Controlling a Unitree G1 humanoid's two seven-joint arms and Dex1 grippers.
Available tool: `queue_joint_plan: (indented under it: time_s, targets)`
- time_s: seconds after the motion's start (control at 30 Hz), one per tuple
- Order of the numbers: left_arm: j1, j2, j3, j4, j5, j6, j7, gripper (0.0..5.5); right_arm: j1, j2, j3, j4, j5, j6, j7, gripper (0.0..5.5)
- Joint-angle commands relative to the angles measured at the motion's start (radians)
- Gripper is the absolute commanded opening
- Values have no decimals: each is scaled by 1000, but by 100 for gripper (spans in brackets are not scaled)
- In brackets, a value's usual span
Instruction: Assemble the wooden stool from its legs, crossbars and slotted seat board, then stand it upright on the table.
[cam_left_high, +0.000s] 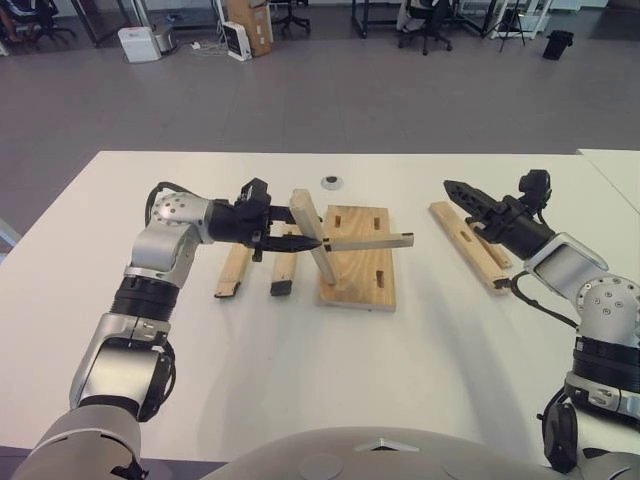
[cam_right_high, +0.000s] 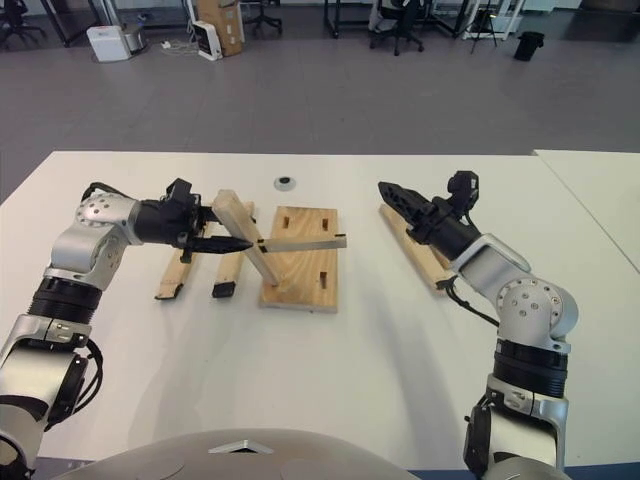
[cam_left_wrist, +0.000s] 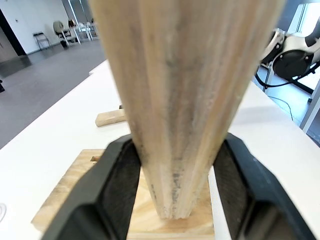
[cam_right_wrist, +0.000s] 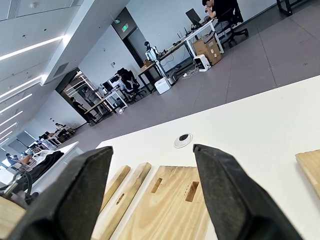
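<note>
1. The left gripper (cam_left_high: 305, 241), left of centre in the left eye view, is clamped on a leg (cam_left_high: 325, 265). In the left wrist view its two dark fingers (cam_left_wrist: 120, 195) press either side of the wood, a firm hold that lets the arm steer the piece.
2. The leg leans, top end toward the upper left and foot down on the seat board (cam_left_high: 362, 272) near the board's left edge. It looks like it is being angled to seat the foot, though I cannot tell whether the foot is in a slot or only resting on the surface.
3. A crossbar (cam_left_high: 375, 241) juts from the leg's middle toward the right and hangs level over the board, so leg and crossbar appear already joined and carried as one piece.
4. The seat board lies flat at the centre of the table (cam_left_high: 300, 380), slots facing up to receive the legs.
5. Two loose legs (cam_left_high: 233, 270) lie side by side just left of the board, below the left arm, within easy reach for later joints.
6. The right gripper (cam_left_high: 455, 190) is at centre right with its fingers spread and nothing between them. It is poised above a long slotted piece (cam_left_high: 475, 250) lying diagonally on the table, probably its next pickup.
</note>
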Motion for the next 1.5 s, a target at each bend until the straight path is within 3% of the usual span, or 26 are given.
queue_joint_plan:
  time_s: [0.03, 0.27, 0.47, 0.83, 0.9, 1.1, 1.33, 1.5]
  targets:
    - [136, 71, -211, 36, 171, 175, -23, 206, -47, -34, -33, 33, -17, -11, 6, 299]
    - [72, 43, -305, 110, 193, 199, 13, 206, -37, -5, -15, 23, -25, -15, -3, 299]
    - [208, 77, -368, -17, 170, 223, 45, 206, -24, 1, -25, 16, -31, -23, -10, 299]
    - [254, 65, -327, -66, 117, 232, 189, 206, -24, -14, -18, 21, -50, -17, -5, 299]
    - [251, 49, -301, -12, 134, 203, 240, 265, -3, -16, -19, 9, -55, -16, -2, 299]
    - [277, -12, -194, 172, 252, -84, 420, 362, 30, 2, -43, -15, -58, -12, -6, 299]
    - [402, -38, -64, -34, 153, -143, 437, 471, 61, 16, -42, -39, -57, -7, -9, 299]
    - [376, -100, 36, -6, 189, -272, 551, 483, 80, 32, -27, -53, -64, -8, -17, 299]
